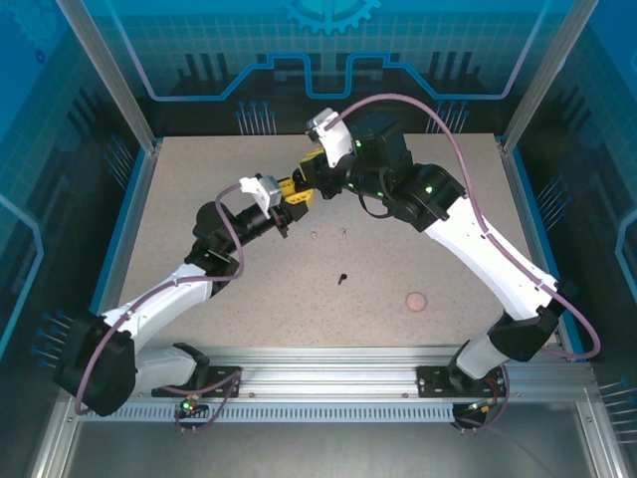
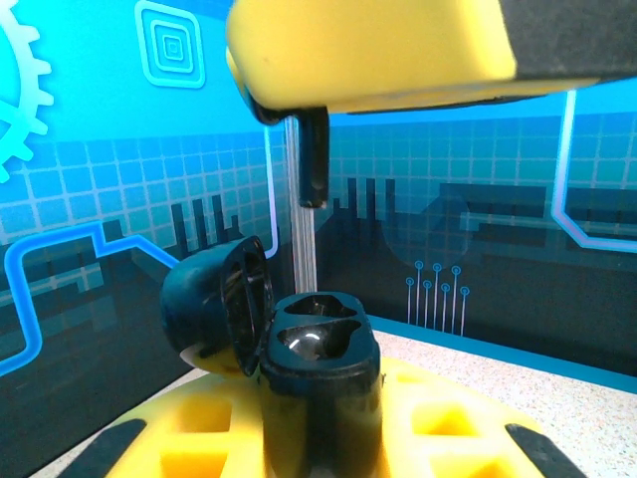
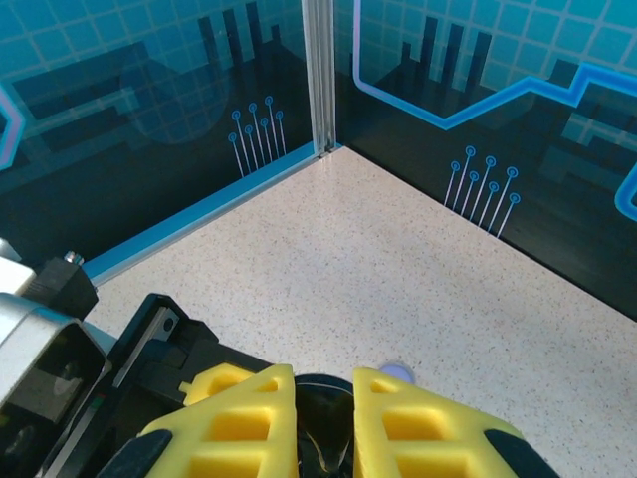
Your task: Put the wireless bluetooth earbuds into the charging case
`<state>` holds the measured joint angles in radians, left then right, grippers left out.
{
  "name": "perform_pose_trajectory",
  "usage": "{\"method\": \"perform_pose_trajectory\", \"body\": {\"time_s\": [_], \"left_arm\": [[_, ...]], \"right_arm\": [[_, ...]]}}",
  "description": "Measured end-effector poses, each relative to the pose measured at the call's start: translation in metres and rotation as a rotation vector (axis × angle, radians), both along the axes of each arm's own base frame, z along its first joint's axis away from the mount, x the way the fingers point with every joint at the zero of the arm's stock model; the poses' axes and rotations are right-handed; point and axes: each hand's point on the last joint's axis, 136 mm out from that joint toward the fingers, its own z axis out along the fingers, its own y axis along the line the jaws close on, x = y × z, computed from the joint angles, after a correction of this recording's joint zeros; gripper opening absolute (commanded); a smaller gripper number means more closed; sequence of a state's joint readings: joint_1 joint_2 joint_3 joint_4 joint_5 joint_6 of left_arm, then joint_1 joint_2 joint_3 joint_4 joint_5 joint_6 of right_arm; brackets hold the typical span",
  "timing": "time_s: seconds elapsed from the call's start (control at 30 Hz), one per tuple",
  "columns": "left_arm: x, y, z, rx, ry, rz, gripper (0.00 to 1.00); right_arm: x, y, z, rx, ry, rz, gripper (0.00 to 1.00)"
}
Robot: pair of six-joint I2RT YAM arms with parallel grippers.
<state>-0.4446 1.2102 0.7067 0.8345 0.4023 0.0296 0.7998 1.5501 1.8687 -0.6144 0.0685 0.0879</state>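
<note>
An open black charging case [image 2: 320, 383] stands upright between the yellow fingers of my left gripper [image 2: 318, 408], which is shut on it; its lid [image 2: 211, 304] hangs open to the left. Both sockets look empty. Just above the case, my right gripper [image 2: 383, 50] is part open around a black earbud [image 2: 314, 159], stem pointing down, apart from the case. In the top view the two grippers meet above the table's middle back, left gripper [image 1: 285, 211] [image 1: 305, 191] and right gripper. In the right wrist view something dark sits between the yellow fingers of my right gripper [image 3: 323, 408].
Another black earbud [image 1: 341, 278] lies on the table's middle. Two pale pink earbuds [image 1: 314, 236] lie just below the grippers. A round pink case [image 1: 415, 300] rests at the front right. A small lavender thing [image 3: 396, 373] shows on the table past the right finger.
</note>
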Motion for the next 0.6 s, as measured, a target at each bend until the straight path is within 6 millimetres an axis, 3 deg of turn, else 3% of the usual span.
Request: {"method": "perform_pose_trajectory", "body": {"time_s": [0.3,0.6], "left_arm": [[0.001,-0.001,0.001,0.005,0.002,0.0,0.0],[0.0,-0.002,0.001,0.005,0.003,-0.003,0.0]], "right_arm": [[-0.006,-0.002,-0.017,-0.027,0.025,0.018,0.15],[-0.01,0.0,-0.018,-0.022,0.031,0.036,0.15]]}}
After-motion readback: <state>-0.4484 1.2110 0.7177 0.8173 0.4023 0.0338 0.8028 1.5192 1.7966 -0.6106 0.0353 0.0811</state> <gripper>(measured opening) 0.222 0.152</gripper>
